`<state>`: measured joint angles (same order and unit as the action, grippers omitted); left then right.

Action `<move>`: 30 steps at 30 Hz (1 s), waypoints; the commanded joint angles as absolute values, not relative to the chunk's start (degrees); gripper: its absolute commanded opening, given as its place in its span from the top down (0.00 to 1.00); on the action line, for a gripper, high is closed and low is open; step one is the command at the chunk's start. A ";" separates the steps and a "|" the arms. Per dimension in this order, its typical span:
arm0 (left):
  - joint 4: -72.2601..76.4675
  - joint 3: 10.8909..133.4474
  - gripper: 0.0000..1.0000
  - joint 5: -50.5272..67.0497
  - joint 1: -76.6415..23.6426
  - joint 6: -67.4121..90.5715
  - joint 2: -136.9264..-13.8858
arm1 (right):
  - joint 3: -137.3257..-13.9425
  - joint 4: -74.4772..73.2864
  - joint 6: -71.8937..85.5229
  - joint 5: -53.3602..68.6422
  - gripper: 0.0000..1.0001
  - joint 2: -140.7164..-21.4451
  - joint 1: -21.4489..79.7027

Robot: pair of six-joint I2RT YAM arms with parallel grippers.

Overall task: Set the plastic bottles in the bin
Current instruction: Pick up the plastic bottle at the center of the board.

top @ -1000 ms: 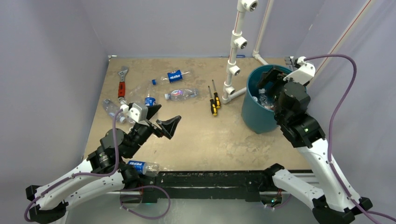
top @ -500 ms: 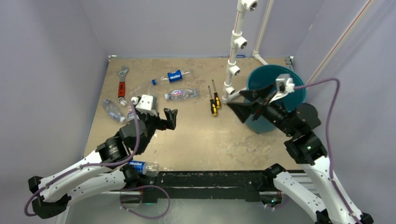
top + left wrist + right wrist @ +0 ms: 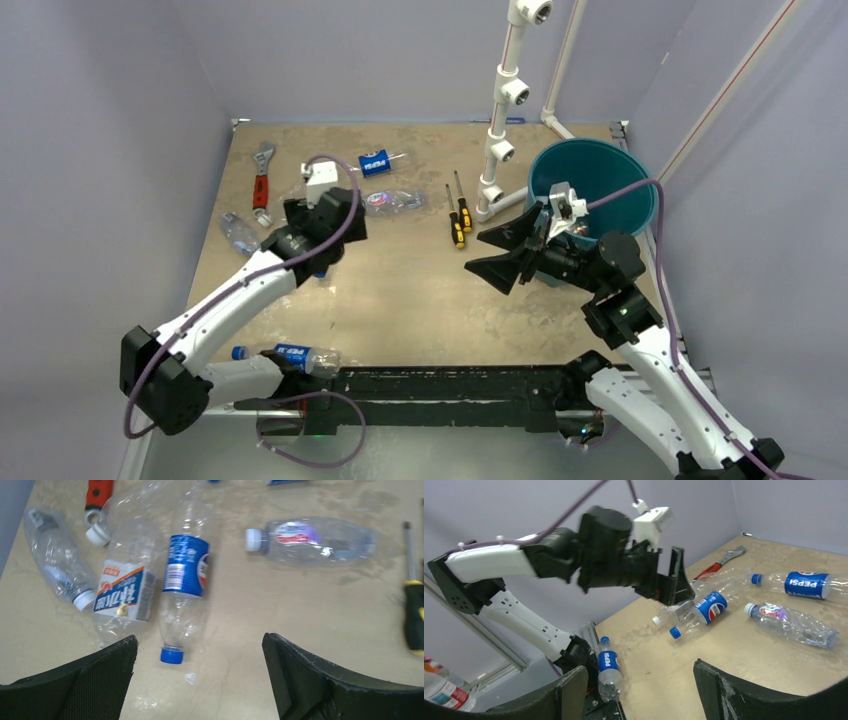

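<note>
Several clear plastic bottles lie at the far left of the table. In the left wrist view a blue-labelled, blue-capped bottle (image 3: pixel 186 580) lies just ahead of my open, empty left gripper (image 3: pixel 198 642), with a white-and-orange-labelled bottle (image 3: pixel 122 592), a crushed bottle (image 3: pixel 55 565) and a purple-labelled bottle (image 3: pixel 315 540) around it. My left gripper (image 3: pixel 332 238) hovers over this cluster. Another blue-labelled bottle (image 3: pixel 378 162) lies farther back, and one (image 3: pixel 295 355) lies at the near edge. The teal bin (image 3: pixel 640 200) stands at the right. My right gripper (image 3: pixel 492 255) is open and empty, left of the bin.
Two yellow-and-black screwdrivers (image 3: pixel 459 215) lie mid-table. A red-handled wrench (image 3: pixel 262 185) lies at the far left. The white pipe frame (image 3: pixel 503 110) rises just left of the bin. The right wrist view shows the near-edge bottle (image 3: pixel 609 662) and the left arm (image 3: pixel 604 550).
My left arm has reached forward, bringing its gripper over the bottle cluster. My right gripper has come out of the bin and swung left toward mid-table, open.
</note>
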<state>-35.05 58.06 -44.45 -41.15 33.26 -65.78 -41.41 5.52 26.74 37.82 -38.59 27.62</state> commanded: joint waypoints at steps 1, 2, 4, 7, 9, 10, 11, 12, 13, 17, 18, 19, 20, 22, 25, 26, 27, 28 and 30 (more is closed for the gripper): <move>-29.82 56.23 0.05 -28.06 -29.09 32.55 -67.59 | -39.75 11.01 28.10 40.91 0.19 -36.71 28.49; -28.70 56.38 0.05 -26.86 -28.09 32.05 -68.96 | -39.06 11.60 28.61 40.92 0.19 -36.21 28.62; -27.98 57.59 0.05 -26.22 -26.67 30.98 -72.97 | -37.82 12.86 29.63 40.96 0.19 -35.21 28.80; -29.29 61.35 0.08 -27.86 -25.58 28.89 -80.00 | -37.10 12.97 30.14 40.59 0.20 -33.97 28.91; -30.05 63.29 0.08 -30.92 -25.51 26.91 -82.64 | -37.44 11.66 29.64 40.24 0.20 -33.19 29.08; -29.54 63.62 0.07 -31.29 -25.24 25.78 -83.53 | -37.71 10.93 29.17 40.02 0.20 -32.82 29.19; -29.08 63.94 0.07 -30.79 -24.62 24.88 -84.57 | -37.92 10.16 28.84 39.62 0.20 -32.35 29.37; -29.09 64.52 0.07 -30.16 -23.85 24.48 -85.79 | -37.97 9.80 28.61 39.12 0.20 -31.89 29.46; -29.42 65.18 0.07 -29.32 -23.01 24.34 -87.16 | -38.04 9.45 28.31 38.66 0.20 -31.50 29.64; -29.19 66.01 0.07 -28.36 -21.38 24.90 -91.48 | -37.94 8.07 27.24 36.51 0.20 -30.05 29.82; -29.14 65.82 0.07 -28.83 -21.09 25.33 -92.32 | -37.88 7.81 27.10 36.22 0.20 -29.74 29.87; -28.98 65.37 0.06 -29.31 -20.79 25.80 -92.94 | -38.00 7.49 26.87 36.13 0.21 -29.55 29.90; -28.57 64.86 0.06 -29.31 -20.48 26.10 -93.38 | -37.97 7.35 26.77 36.12 0.20 -29.35 29.98; -27.70 63.79 0.06 -29.31 -19.95 26.44 -94.23 | -37.61 7.32 26.72 36.06 0.20 -29.05 30.29; -26.54 62.42 0.07 -29.95 -19.78 26.79 -96.00 | -36.85 7.89 27.02 35.77 0.21 -28.85 30.39; -26.31 62.19 0.07 -29.97 -19.70 26.97 -96.78 | -36.75 7.98 27.13 35.82 0.21 -29.01 30.44; -26.22 62.08 0.08 -29.85 -19.64 27.18 -97.83 | -36.85 8.00 27.15 35.92 0.21 -29.17 30.48; -26.04 62.01 0.09 -29.76 -19.62 27.31 -98.63 | -37.03 7.92 27.16 36.06 0.21 -29.35 30.50; -25.40 61.80 0.11 -29.13 -19.28 27.40 -99.84 | -37.45 7.60 27.00 35.93 0.21 -29.49 30.44</move>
<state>-27.75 62.65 -29.19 -20.03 26.39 -97.60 -37.01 7.25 27.86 36.86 -29.47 30.11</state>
